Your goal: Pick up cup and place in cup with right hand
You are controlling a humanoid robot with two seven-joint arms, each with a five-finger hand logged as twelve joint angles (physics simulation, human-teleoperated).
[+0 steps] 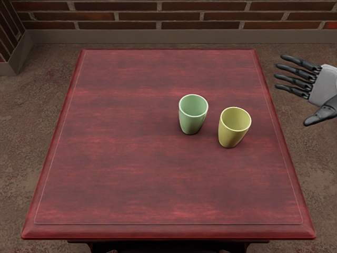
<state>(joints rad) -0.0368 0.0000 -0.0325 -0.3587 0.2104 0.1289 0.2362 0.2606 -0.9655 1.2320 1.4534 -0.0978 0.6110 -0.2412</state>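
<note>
My right hand (295, 90) reaches in from the picture's right edge, off the table's right side, its fingers spread and holding nothing. A yellow cup (232, 129) stands upright on the right part of the table, to the left of and lower in the picture than the hand. Just left of it, and slightly farther back, a green cup (191, 117) stands upright with its mouth up. A small gap separates the two cups, and the hand touches neither.
The red wooden table (126, 158) has a raised rim along its front edge. Behind it are a stone floor (47, 68) and a brick wall (181, 16).
</note>
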